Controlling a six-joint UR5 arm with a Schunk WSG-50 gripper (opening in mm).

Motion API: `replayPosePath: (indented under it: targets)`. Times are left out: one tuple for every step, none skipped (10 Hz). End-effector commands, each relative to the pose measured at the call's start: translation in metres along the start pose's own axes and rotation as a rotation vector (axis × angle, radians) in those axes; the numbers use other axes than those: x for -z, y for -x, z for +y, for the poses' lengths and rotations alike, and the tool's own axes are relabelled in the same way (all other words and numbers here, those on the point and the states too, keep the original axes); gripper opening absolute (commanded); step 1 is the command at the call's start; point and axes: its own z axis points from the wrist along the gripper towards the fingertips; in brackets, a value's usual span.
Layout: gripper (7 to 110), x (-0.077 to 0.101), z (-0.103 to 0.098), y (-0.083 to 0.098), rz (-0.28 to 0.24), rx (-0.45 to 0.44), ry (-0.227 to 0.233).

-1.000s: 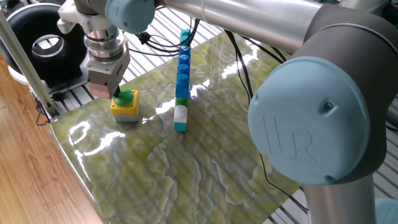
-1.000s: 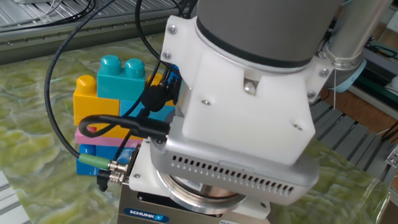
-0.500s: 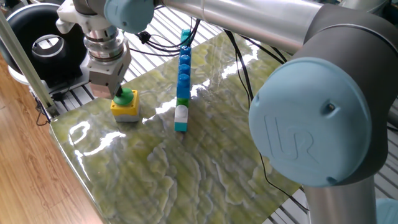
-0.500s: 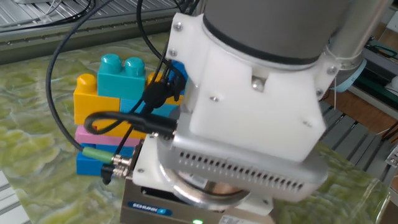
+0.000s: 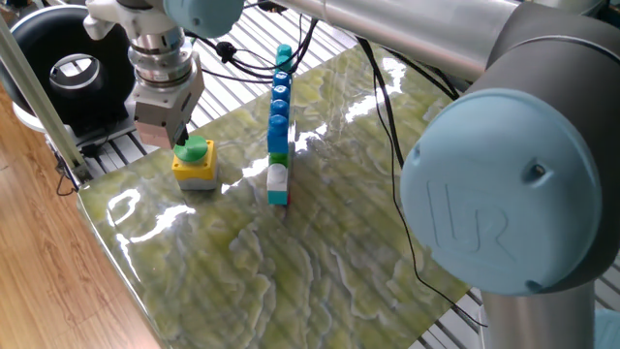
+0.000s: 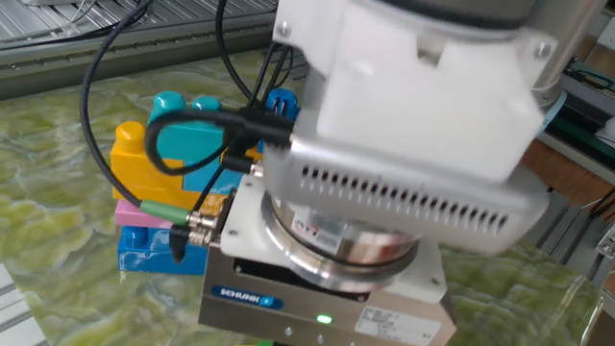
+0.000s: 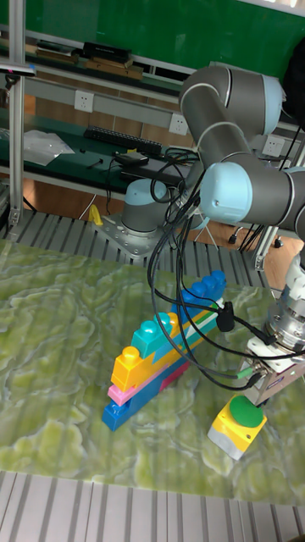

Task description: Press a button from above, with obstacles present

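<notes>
Gripper [image 5: 180, 142] hovers just above the button [image 5: 194, 161].

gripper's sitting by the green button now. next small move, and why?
Probably a small move up, away from the button. In the fixed view the gripper sits at the back edge of the button, most of the green cap uncovered. The brick row stands apart to the side, so a vertical rise should clear it.
</notes>
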Motion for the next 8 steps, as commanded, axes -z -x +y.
replayPosePath:
  targets:
    - [7, 0.010, 0.001, -0.001, -0.011, -0.008, 0.013]
    - [7, 0.013, -0.001, -0.002, -0.012, -0.008, 0.012]
    - [7, 0.015, -0.004, -0.002, -0.014, -0.008, 0.010]
    - [7, 0.018, -0.007, -0.002, -0.019, -0.005, 0.007]
    - [7, 0.020, -0.010, -0.002, -0.025, -0.005, 0.001]
    - [7, 0.023, -0.013, -0.003, -0.030, -0.006, -0.011]
    - [7, 0.028, -0.013, -0.004, -0.031, -0.007, -0.011]
    - [7, 0.033, -0.014, -0.007, -0.029, -0.010, -0.014]
